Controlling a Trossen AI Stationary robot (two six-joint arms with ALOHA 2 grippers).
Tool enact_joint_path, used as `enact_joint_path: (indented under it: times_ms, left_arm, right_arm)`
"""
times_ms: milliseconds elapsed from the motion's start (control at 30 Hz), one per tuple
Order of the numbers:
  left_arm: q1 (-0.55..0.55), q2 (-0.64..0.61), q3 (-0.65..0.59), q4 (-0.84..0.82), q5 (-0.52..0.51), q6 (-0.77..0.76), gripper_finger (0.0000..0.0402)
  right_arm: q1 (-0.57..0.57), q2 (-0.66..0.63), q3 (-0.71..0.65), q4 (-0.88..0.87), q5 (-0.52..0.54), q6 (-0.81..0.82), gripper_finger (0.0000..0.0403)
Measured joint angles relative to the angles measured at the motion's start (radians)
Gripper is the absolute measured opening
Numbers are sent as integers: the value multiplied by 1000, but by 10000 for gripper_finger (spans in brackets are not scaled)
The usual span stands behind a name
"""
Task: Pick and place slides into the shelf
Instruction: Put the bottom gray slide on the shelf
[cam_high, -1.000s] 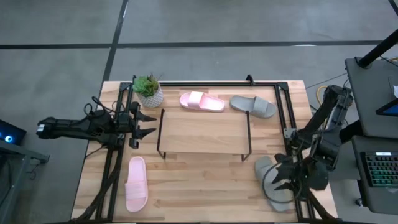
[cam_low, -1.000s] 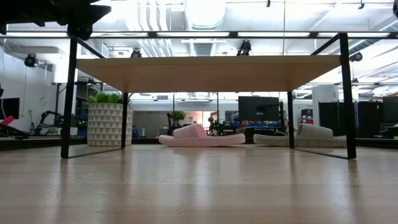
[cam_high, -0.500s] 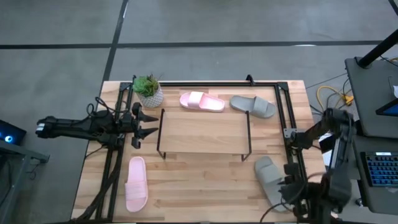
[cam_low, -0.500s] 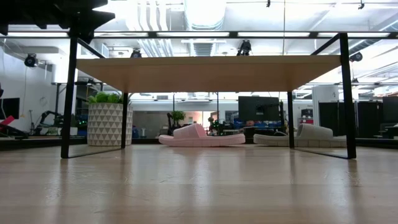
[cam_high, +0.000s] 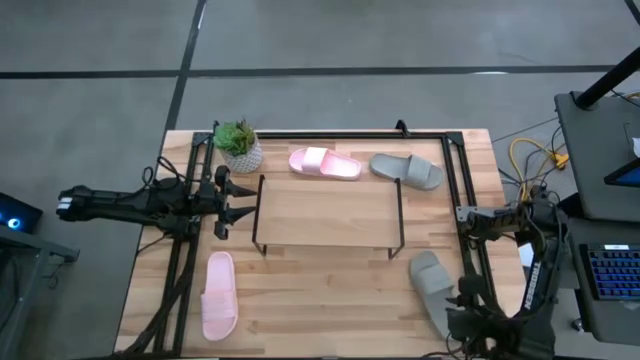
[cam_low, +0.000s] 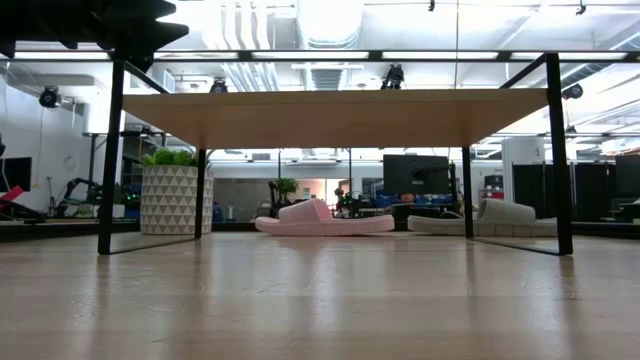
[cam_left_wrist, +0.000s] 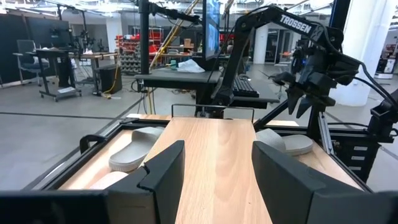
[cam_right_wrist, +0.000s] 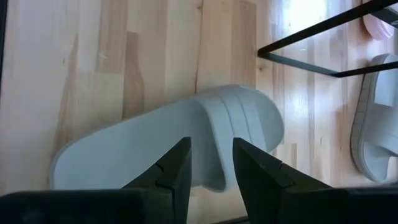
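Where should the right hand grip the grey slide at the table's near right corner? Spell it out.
Grip the wide arched strap of the soft grey slip-on slide, coming straight down from above. The slide lies flat on the wooden table, sole down, and the strap is its only raised part, so one finger could likely slip under the arch. The right hand hangs open above it.
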Motion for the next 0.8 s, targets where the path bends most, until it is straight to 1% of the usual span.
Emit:
enact_joint_path:
  times_ms: [100,267,367,600,700,800]
  left_arm:
    - [0,5,0,0,0,0,173]
    - [0,3,0,0,0,1,173]
    - [0,3,0,0,0,1,173]
    - [0,3,0,-1,0,1,173]
    - [0,5,0,-1,0,1,173]
    - [0,9,0,-1,0,1,173]
  right_arm:
    - [0,9,-4,-2,0,29,109]
    - [0,38,-15,2,0,21,111]
    - [-1,57,-20,4,1,6,125]
    - [-10,83,-32,5,7,5,176]
    - [-17,83,-46,18,8,6,185]
    - [-20,84,-64,22,8,7,185]
